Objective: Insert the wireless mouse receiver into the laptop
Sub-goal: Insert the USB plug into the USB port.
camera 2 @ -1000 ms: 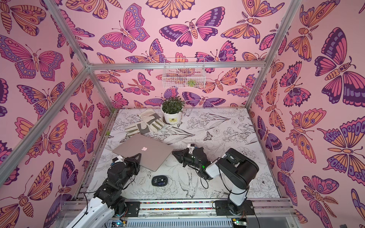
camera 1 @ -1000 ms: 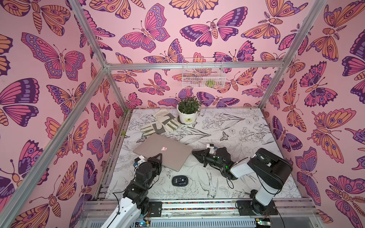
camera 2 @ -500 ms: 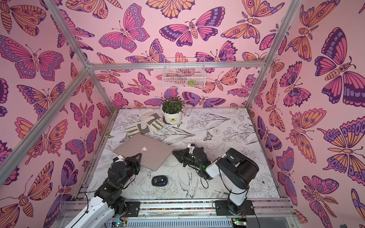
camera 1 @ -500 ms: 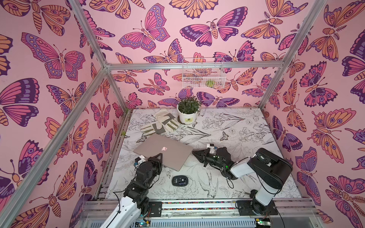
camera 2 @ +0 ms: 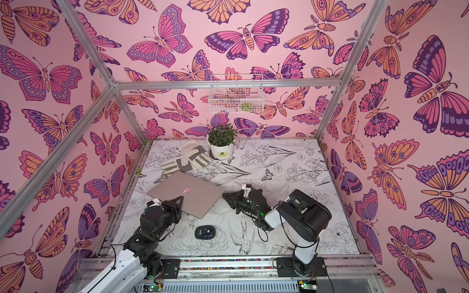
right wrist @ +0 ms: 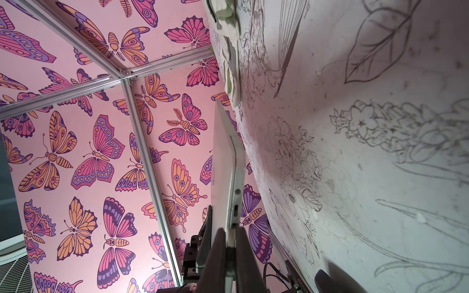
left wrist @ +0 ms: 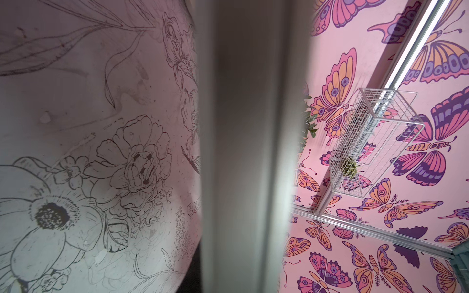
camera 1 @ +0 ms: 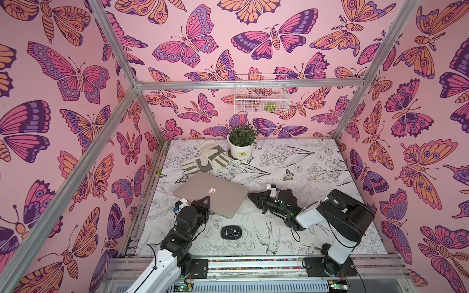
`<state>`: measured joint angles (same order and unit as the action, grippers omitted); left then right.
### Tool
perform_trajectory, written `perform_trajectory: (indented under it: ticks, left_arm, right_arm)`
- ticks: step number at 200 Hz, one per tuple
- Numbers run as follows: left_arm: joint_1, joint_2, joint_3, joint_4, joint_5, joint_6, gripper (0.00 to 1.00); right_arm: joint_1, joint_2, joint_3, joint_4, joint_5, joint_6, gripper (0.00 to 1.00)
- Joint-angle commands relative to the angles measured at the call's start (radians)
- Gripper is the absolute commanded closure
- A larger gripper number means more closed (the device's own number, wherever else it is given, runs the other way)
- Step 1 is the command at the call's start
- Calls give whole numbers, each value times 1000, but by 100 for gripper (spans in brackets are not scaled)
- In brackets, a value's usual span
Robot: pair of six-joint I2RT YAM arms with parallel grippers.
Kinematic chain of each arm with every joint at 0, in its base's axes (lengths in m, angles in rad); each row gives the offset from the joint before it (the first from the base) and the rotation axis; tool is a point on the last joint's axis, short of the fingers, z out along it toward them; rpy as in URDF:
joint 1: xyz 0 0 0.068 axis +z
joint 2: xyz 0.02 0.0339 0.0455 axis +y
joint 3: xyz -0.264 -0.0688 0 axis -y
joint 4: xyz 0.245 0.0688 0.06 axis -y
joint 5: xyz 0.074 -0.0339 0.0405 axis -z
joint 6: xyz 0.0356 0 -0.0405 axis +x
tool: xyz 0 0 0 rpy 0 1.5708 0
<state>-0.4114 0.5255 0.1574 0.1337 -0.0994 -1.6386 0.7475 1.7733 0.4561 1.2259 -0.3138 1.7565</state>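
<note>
The closed silver laptop lies at an angle left of centre. My left gripper is shut on its near left edge, which fills the left wrist view as a blurred grey band. My right gripper is shut on the wireless mouse receiver, a small piece with a pale tip and a dark body. The tip sits against the laptop's side near its right corner, just short of two small ports. I cannot tell whether the tip has entered a port.
A black mouse lies near the front between the arms. Work gloves and a white plant pot stand behind the laptop. A wire basket hangs on the back wall.
</note>
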Motion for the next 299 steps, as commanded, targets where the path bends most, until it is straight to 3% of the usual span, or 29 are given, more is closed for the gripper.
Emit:
perform_trajectory:
  ticks: [1, 94, 166, 299]
  left_arm:
    - [-4, -22, 32, 215, 62, 8, 100]
    - [-7, 6, 46, 230, 68, 14, 100]
    - [-7, -31, 20, 212, 47, 17, 100]
    - [-7, -19, 23, 209, 41, 24, 100]
  right_arm:
    - [-2, 23, -6, 41, -6, -10, 100]
    - [-19, 51, -19, 95, -15, 4, 100]
    - [-54, -6, -52, 98, -21, 5, 100]
    - [-33, -14, -22, 91, -45, 14, 100]
